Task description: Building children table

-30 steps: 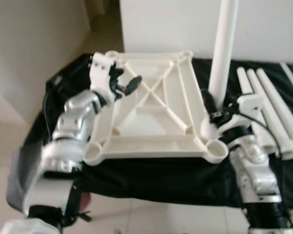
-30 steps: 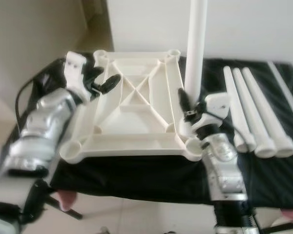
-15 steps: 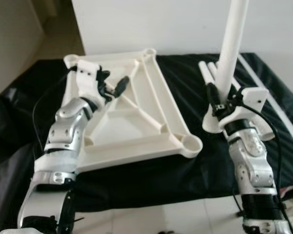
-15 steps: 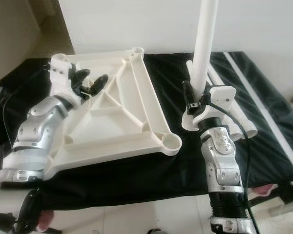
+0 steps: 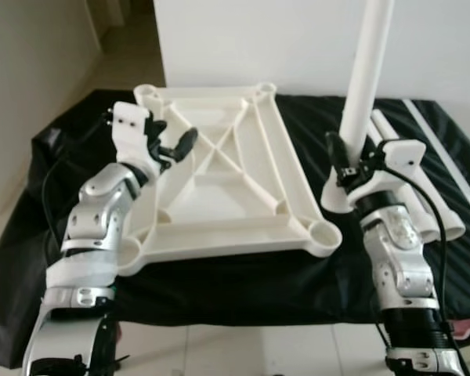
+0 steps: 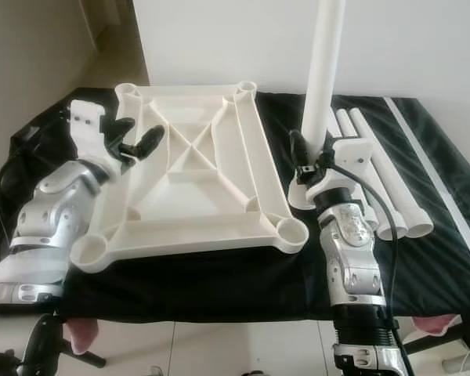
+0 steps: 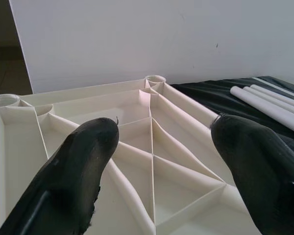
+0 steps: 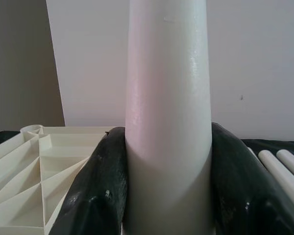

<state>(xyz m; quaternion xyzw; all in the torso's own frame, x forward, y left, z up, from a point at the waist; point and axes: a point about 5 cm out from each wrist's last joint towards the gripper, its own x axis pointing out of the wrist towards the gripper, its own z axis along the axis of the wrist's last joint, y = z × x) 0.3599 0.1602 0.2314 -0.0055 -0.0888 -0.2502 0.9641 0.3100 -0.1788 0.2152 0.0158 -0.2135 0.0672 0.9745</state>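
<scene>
The white plastic tabletop point(image 5: 219, 184) lies upside down on a black cloth, ribs up, with a round socket point(image 5: 323, 233) at each corner. Open and holding nothing, my left gripper point(image 5: 171, 147) hovers over the tabletop's left side; in the left wrist view its fingers point(image 7: 73, 176) frame the ribs. My right gripper point(image 5: 341, 163) is shut on a white table leg point(image 5: 364, 86), held upright just right of the tabletop, its wide foot near the front right socket. In the right wrist view the leg point(image 8: 169, 112) sits between both fingers point(image 8: 95, 191).
Three more white legs point(image 6: 380, 184) lie side by side on the black cloth point(image 6: 219, 278) to the right of my right arm. A thin white strip point(image 6: 432, 184) runs along the far right. A white wall stands behind; the tiled floor lies in front.
The whole picture has swung, so the camera moved. Both grippers keep their places by the tabletop; the right one still holds the leg upright and the left stays open.
</scene>
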